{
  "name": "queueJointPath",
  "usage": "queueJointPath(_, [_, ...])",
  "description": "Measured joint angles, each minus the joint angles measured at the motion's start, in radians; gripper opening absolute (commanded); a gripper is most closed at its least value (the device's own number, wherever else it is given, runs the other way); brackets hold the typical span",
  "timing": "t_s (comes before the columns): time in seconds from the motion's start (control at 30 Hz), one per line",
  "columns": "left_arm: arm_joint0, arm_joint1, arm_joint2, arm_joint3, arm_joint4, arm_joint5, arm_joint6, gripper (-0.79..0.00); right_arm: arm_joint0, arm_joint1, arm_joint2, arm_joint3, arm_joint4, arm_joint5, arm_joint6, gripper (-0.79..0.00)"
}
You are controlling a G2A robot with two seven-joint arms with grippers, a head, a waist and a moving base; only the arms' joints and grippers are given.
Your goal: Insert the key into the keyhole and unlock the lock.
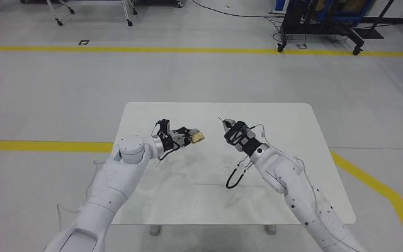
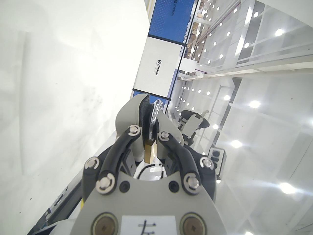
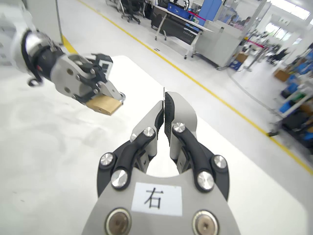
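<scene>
Lock, top view: it is held clear of the white table, left of the table's middle, by the left gripper. The right gripper is seen to the right of it, with an open gap between the two. A thin key is seen projecting from the right gripper toward the far side.

Left wrist view: the left gripper is closed on the lock's silver shackle. The brass lock is seen on the near side of the pads, toward the wrist. The table is seen beyond.

Right wrist view: the right gripper is closed on the key, and only a narrow edge of the blade is seen past the fingertips. The lock is seen to the left under the left gripper, apart from the key. The keyhole cannot be made out with certainty.

Step in hand, as judged: both parts are grasped and lifted, and alignment before insertion is under way. Insertion is not yet begun.

Next move, as judged: the blade is pointed away from the lock, so the right wrist is to be turned until the blade is in line with the keyhole face. The gap is then to be closed slowly. A small angular error is likely to jam the tip against the brass.
</scene>
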Motion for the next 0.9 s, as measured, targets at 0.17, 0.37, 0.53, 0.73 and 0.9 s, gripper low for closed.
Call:
queueJointPath(0.17, [-0.005, -0.008, 0.005, 0.020, -0.051, 0.069, 0.001, -0.785, -0.039, 0.002, -0.069, -0.064, -0.379, 0.087, 0.081, -0.785])
queueJointPath(0.37, [-0.014, -0.015, 0.008, 0.038, -0.077, 0.108, 0.028, -0.785, -0.012, -0.012, -0.154, -0.049, -0.590, 0.055, 0.142, -0.785])
queueJointPath(0.53, [-0.014, -0.017, 0.014, 0.039, -0.062, 0.098, 0.049, -0.785, 0.013, -0.026, -0.176, -0.037, -0.602, 0.028, 0.172, -0.785])
queueJointPath(0.73, [-0.014, -0.018, 0.011, 0.040, -0.070, 0.091, 0.044, -0.785, 0.013, -0.027, -0.171, -0.039, -0.583, 0.027, 0.170, -0.785])
queueJointPath(0.9, [-0.014, -0.018, 0.011, 0.040, -0.070, 0.092, 0.044, -0.785, 0.012, -0.027, -0.171, -0.039, -0.583, 0.026, 0.169, -0.785])
